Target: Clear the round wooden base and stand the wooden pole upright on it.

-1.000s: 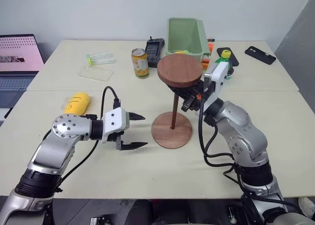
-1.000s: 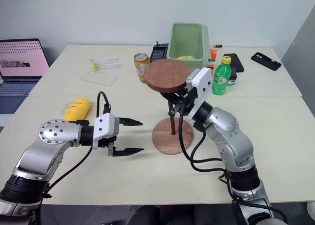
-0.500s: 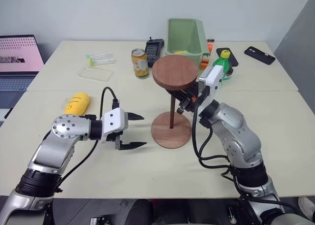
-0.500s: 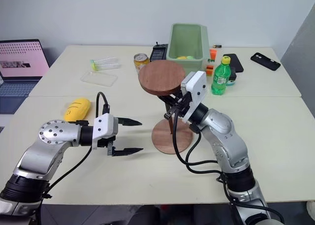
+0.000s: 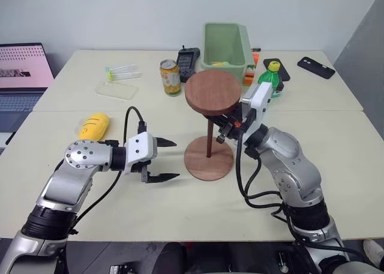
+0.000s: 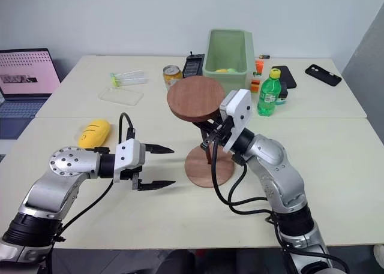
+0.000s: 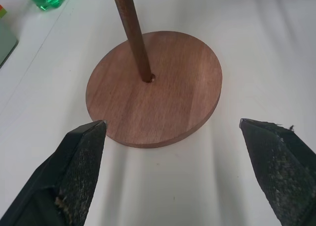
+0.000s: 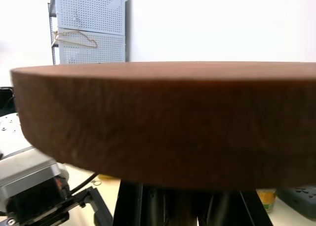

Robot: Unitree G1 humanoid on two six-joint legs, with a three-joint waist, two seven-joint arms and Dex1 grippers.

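Observation:
The round wooden base (image 5: pixel 208 160) lies flat at the middle of the table, with nothing else resting on it. The wooden pole (image 5: pixel 208 139) stands nearly upright with its foot in the base's centre hole (image 7: pixel 147 78). Its round disc (image 5: pixel 213 92) is on top. My right gripper (image 5: pixel 223 130) is shut on the rod just under that disc. The disc's thick edge (image 8: pixel 168 117) hides most of the grip in the right wrist view. My left gripper (image 5: pixel 165 160) hovers open just left of the base, its fingers (image 7: pixel 79 166) pointing at it and holding nothing.
A yellow toy (image 5: pixel 94 125) lies at the left. Further back are a drink can (image 5: pixel 170 77), a clear tube (image 5: pixel 123 71), a clear lid (image 5: pixel 116 89), a green bin (image 5: pixel 226 44), a green bottle (image 5: pixel 271 76), a black handset (image 5: pixel 187 57) and a phone (image 5: pixel 317 67). A laptop (image 5: pixel 21 67) sits far left.
The pole's top disc has shifted a little to the left with my right gripper, bringing the rod closer to upright. Its foot stays in the hole. The left arm has not moved.

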